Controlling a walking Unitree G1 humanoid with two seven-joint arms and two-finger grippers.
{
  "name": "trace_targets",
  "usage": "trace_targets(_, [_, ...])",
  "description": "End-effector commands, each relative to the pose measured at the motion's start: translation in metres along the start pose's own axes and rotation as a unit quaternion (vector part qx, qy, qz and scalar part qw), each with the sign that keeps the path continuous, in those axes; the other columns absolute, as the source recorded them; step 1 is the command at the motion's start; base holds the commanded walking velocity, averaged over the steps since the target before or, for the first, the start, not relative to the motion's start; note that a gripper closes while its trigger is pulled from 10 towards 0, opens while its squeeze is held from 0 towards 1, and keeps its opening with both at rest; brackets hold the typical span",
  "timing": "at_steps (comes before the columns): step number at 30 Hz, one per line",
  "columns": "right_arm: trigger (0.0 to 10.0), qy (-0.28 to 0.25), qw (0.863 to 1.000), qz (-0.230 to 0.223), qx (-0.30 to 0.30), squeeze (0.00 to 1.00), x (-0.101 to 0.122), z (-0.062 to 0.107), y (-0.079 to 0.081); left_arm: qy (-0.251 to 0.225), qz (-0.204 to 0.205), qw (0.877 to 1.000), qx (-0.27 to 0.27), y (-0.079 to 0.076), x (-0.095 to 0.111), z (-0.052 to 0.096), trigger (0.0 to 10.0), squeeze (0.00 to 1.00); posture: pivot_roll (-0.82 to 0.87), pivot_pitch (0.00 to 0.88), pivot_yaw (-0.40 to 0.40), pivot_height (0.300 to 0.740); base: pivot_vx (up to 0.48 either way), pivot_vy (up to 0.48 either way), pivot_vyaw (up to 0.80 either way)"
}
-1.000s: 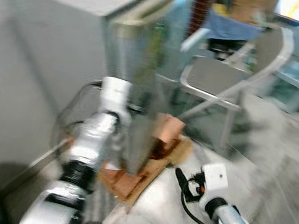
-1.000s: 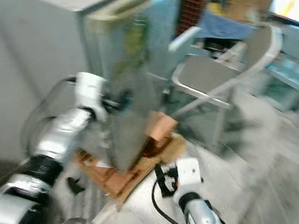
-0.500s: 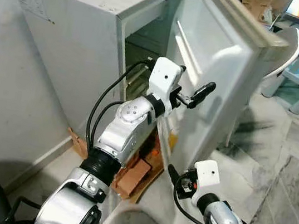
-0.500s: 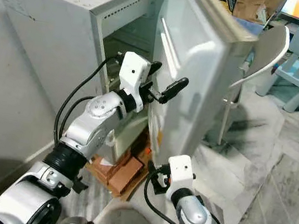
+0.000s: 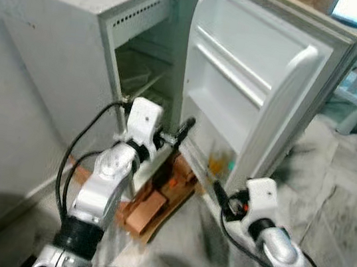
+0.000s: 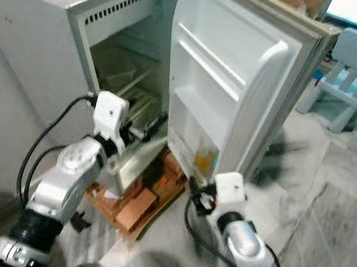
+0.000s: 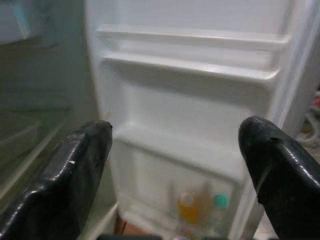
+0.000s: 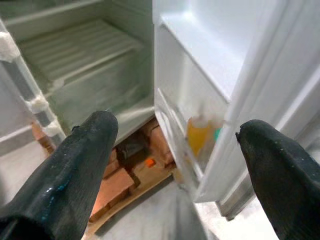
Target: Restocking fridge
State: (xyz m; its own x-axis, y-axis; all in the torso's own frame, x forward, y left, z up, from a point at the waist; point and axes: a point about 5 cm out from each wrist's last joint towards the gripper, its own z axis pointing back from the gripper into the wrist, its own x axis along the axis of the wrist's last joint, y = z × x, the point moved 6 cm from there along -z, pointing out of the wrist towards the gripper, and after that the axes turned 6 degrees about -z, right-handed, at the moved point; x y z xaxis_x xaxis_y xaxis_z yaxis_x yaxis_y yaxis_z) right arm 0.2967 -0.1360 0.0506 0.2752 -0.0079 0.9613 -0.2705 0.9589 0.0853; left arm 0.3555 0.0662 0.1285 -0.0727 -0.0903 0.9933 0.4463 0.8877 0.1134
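The small grey fridge [image 5: 60,28] stands with its door [image 5: 253,84] swung wide, the white inner liner facing the robot. The head views take in the whole cabinet, both arms and a pale blue child's chair [image 6: 349,92] behind the door. The wrist views show what the head views blur — an orange bottle [image 8: 198,134] and something with a teal cap [image 7: 220,201] beside it, both standing in the lowest door shelf [image 8: 175,130].

The left gripper [image 7: 175,165] hangs in the gap between cabinet and door, near the door's lower hinge-side edge, its two fingers [image 7: 75,165] spread wide and holding nothing. The right gripper [image 8: 175,165] is lower, in front of the door's bottom corner, its two fingers [image 8: 75,165] also spread wide and empty.

The door liner carries three shelf rails, counted from the top; the two upper ones look bare. Inside the cabinet, the right wrist view shows a ribbed white shelf [image 8: 80,50] — blur hides finer detail.

Under the fridge, reddish bricks [image 5: 151,203] sit on a sheet of cardboard [image 6: 153,214] that pokes out over the floor [image 6: 334,217], just beside the left arm. Open floor lies to the right of the door.
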Motion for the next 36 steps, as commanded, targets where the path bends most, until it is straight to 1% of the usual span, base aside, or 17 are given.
trace_targets(1, [10.0,-0.006,1.000,0.011,0.022,0.00,0.004,-0.001,0.010,0.009,-0.001,1.000,0.008,0.002,-0.006,0.002,10.0,0.00,0.09,0.000,0.018,0.740,0.311,-0.364,0.00])
trace_targets(3, [10.0,-0.013,0.999,0.019,0.028,0.00,0.008,-0.001,0.014,0.015,-0.001,1.000,0.014,0.004,-0.009,0.004,10.0,0.00,0.09,0.000,0.019,0.740,0.311,-0.364,0.00])
trace_targets(8, [10.0,0.006,0.997,0.029,0.071,0.00,0.003,0.004,0.028,0.052,-0.009,0.997,0.055,0.024,-0.029,0.005,10.0,0.00,0.05,0.000,0.031,0.740,0.435,-0.109,0.00])
trace_targets(11, [10.0,-0.003,0.998,0.032,0.062,0.00,0.007,0.005,0.027,0.055,-0.012,0.997,0.058,0.029,-0.031,0.002,10.0,0.00,0.05,0.000,0.032,0.740,0.480,0.000,0.00])
trace_targets(13, [10.0,-0.025,0.998,0.048,0.031,0.00,0.015,0.002,0.019,0.053,-0.016,0.996,0.063,0.033,-0.028,-0.001,10.0,0.00,0.05,0.000,0.021,0.740,0.480,0.000,0.00])
trace_targets(14, [10.0,-0.043,0.998,0.044,0.006,0.00,0.022,-0.002,0.012,0.053,-0.021,0.996,0.068,0.036,-0.028,-0.003,10.0,0.00,0.06,0.000,0.017,0.740,0.480,0.000,0.00])
trace_targets(15, [10.0,-0.043,0.998,0.044,0.006,0.00,0.022,-0.002,0.012,0.053,-0.021,0.996,0.068,0.036,-0.028,-0.003,10.0,0.00,0.06,0.000,0.017,0.740,0.480,0.000,0.00])
trace_targets(16, [10.0,-0.063,0.997,0.050,-0.020,0.00,0.030,-0.006,0.005,0.054,-0.023,0.996,0.074,0.038,-0.028,-0.003,10.0,0.00,0.06,0.000,0.013,0.740,0.480,0.000,0.00])
trace_targets(17, [10.0,-0.070,0.996,0.051,-0.027,0.00,0.033,-0.007,0.003,0.054,-0.024,0.995,0.076,0.039,-0.028,-0.003,10.0,0.00,0.06,0.000,0.013,0.740,0.480,0.000,0.00])
trace_targets(18, [10.0,-0.087,0.994,0.038,-0.056,0.00,0.040,-0.009,-0.005,0.053,-0.021,0.995,0.080,0.039,-0.029,-0.003,10.0,0.00,0.06,0.000,0.011,0.740,0.480,0.000,0.00])
trace_targets(21, [10.0,-0.099,0.990,-0.005,-0.099,0.00,0.046,-0.011,-0.015,0.053,-0.018,0.995,0.080,0.037,-0.031,-0.003,10.0,0.00,0.05,0.000,0.016,0.740,0.480,0.000,0.00])
trace_targets(22, [10.0,-0.099,0.990,-0.008,-0.101,0.00,0.046,-0.011,-0.015,0.053,-0.018,0.995,0.079,0.037,-0.031,-0.004,10.0,0.00,0.05,0.000,0.016,0.740,0.480,0.000,0.00])
trace_targets(24, [10.0,-0.086,0.993,-0.022,-0.075,0.00,0.043,-0.012,-0.005,0.054,-0.015,0.996,0.070,0.029,-0.033,-0.006,10.0,0.00,0.03,0.000,0.017,0.740,0.480,0.000,0.00])
trace_targets(25, [10.0,-0.098,0.993,-0.020,-0.059,0.00,0.046,-0.010,0.001,0.053,-0.015,0.996,0.063,0.025,-0.034,-0.007,10.0,0.00,0.03,0.000,0.016,0.740,0.480,0.000,0.00])
trace_targets(27, [10.0,-0.099,0.994,-0.035,-0.041,0.00,0.045,-0.010,0.006,0.053,-0.014,0.997,0.060,0.023,-0.034,-0.008,10.0,0.00,0.03,0.000,0.013,0.740,0.480,0.000,0.00])
trace_targets(30, [10.0,-0.110,0.992,-0.038,-0.041,0.00,0.049,-0.012,0.005,0.051,-0.011,0.997,0.058,0.018,-0.033,-0.013,10.0,0.00,0.03,0.000,-0.001,0.740,0.480,0.000,0.00])
trace_targets(36, [10.0,-0.122,0.990,-0.047,-0.042,0.00,0.058,-0.020,0.005,0.042,-0.007,0.998,0.053,0.014,-0.028,-0.020,10.0,0.00,0.04,0.000,0.011,0.740,0.480,0.000,0.00])
